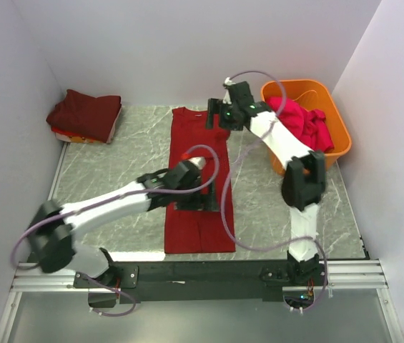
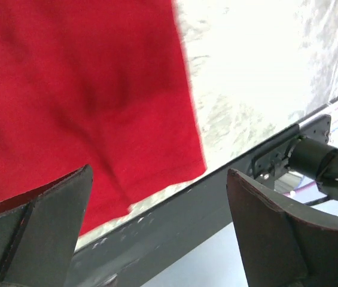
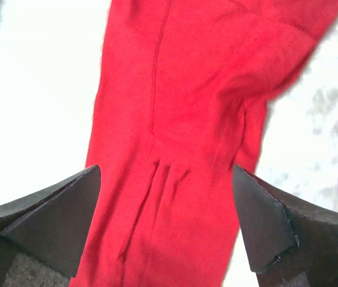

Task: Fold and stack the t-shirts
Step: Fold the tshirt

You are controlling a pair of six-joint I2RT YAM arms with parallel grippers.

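**Both Grippers Open Over a Long Red Shirt**

My left fingers (image 2: 43,227) stand apart and empty. The left gripper (image 2: 160,173) hangs over the red t-shirt (image 1: 196,136), whose near hem corner shows between them. My right fingers (image 3: 270,221) are also spread, with the right gripper (image 3: 167,170) over its far end. The frame cuts off both pairs. My left arm hides the shirt's middle. To its left lies a folded maroon stack (image 1: 87,114). To its right, pink shirts (image 1: 305,121) fill an orange tub (image 1: 339,146), partly hidden by my right arm.

centre: long red cloth t-shirt (image 1: 196,227) on grey marble table (image 1: 109,168) | upper left: stack of folded maroon cloth shirts (image 1: 86,113) | upper right: pink cloth shirts (image 1: 303,121) in orange plastic tub (image 1: 339,134)
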